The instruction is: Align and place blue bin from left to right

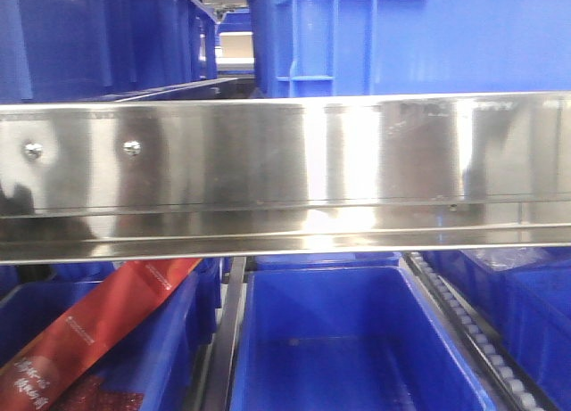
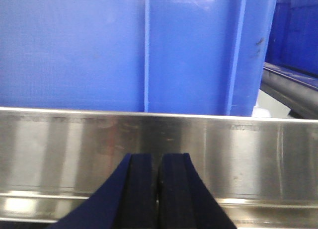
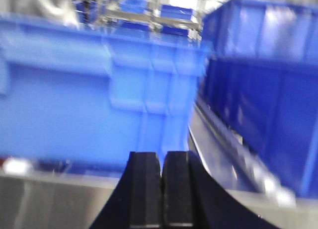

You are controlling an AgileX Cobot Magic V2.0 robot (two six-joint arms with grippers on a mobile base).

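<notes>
A large blue bin (image 1: 428, 36) stands on the upper shelf behind a steel rail (image 1: 285, 170), with a darker blue bin (image 1: 89, 36) to its left. In the left wrist view a blue bin wall (image 2: 124, 50) fills the frame above the rail (image 2: 248, 154). My left gripper (image 2: 159, 157) is shut and empty, just in front of that rail. The right wrist view is blurred. My right gripper (image 3: 162, 154) is shut on nothing, facing the gap between a light blue bin (image 3: 99, 100) and a darker one (image 3: 263, 90). Neither gripper shows in the front view.
Below the rail an empty blue bin (image 1: 330, 340) sits on the lower level. To its left, another bin holds a red package (image 1: 98, 331). A roller track (image 1: 464, 322) runs along its right side, with more blue bins (image 1: 535, 313) beyond.
</notes>
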